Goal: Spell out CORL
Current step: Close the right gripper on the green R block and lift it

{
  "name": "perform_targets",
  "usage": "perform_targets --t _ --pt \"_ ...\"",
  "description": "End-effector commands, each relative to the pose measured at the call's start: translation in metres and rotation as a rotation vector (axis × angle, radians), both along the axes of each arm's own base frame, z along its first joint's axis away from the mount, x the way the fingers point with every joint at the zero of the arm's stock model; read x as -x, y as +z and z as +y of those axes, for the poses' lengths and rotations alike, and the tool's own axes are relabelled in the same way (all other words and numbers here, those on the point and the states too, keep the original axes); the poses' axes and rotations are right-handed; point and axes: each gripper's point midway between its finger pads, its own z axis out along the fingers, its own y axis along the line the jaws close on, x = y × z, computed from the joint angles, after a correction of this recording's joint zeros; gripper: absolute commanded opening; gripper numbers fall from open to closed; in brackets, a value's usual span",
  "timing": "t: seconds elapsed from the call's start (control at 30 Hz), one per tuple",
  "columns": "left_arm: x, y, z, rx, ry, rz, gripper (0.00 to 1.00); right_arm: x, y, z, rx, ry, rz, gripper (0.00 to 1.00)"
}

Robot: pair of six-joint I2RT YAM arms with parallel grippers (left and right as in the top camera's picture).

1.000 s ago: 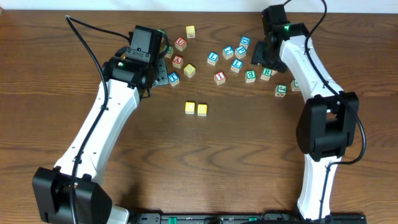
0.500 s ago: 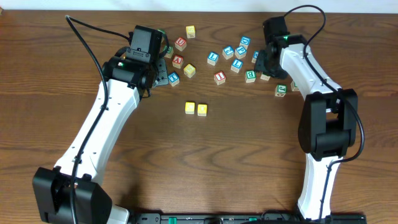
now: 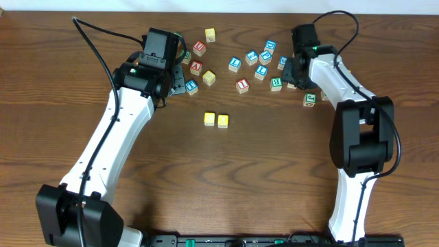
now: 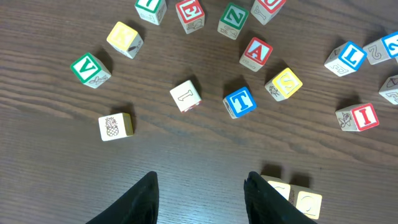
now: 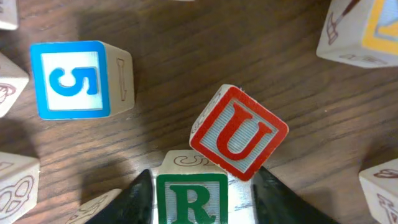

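Two yellow blocks, C (image 3: 210, 119) and O (image 3: 223, 120), lie side by side at the table's middle. They also show in the left wrist view, C (image 4: 278, 190) and O (image 4: 308, 204). A green R block (image 5: 189, 198) sits between the fingers of my right gripper (image 5: 202, 186), which is open around it; a gap shows at the right finger. A red U block (image 5: 239, 132) leans against the R. The blue L block (image 3: 234, 64) lies in the back cluster and shows in the left wrist view (image 4: 348, 57). My left gripper (image 4: 202, 199) is open and empty above bare wood.
Several loose letter blocks crowd the back: a blue 5 (image 5: 74, 79) left of the R, a blue T (image 4: 240, 102), a red A (image 4: 255, 52), a yellow S (image 4: 285, 83), a green V (image 4: 90, 68), a red I (image 4: 359, 117).
My right gripper has moved toward the front and come down among the blocks, around the R. The left arm has not moved.
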Motion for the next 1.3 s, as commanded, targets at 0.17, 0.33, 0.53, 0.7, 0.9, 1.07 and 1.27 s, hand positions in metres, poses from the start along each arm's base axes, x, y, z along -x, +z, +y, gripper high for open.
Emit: perform_targets --t 0.17,0.33,0.53,0.7,0.9,1.07,1.27 --pt "-0.005 0.002 0.002 -0.012 0.005 -0.009 0.44 -0.003 0.001 -0.004 0.032 0.068 -0.009 0.32" --pt "-0.005 0.002 0.002 -0.012 0.005 -0.009 0.44 -0.004 0.01 -0.004 0.036 0.084 -0.022 0.28" --pt "-0.005 0.002 0.002 -0.012 0.005 -0.009 0.44 -0.005 0.032 0.0 0.012 0.09 -0.059 0.28" --pt "-0.005 0.002 0.002 -0.012 0.005 -0.009 0.44 0.001 0.047 0.004 -0.008 0.1 -0.063 0.24" --pt "-0.005 0.002 0.002 -0.012 0.005 -0.009 0.44 0.012 0.088 0.016 -0.059 0.129 -0.1 0.23" --pt "-0.005 0.002 0.002 -0.012 0.005 -0.009 0.44 0.032 0.124 0.048 -0.156 0.206 -0.12 0.21" --pt "-0.005 0.002 0.002 -0.012 0.005 -0.01 0.44 0.067 0.116 0.083 -0.161 0.288 -0.012 0.2"
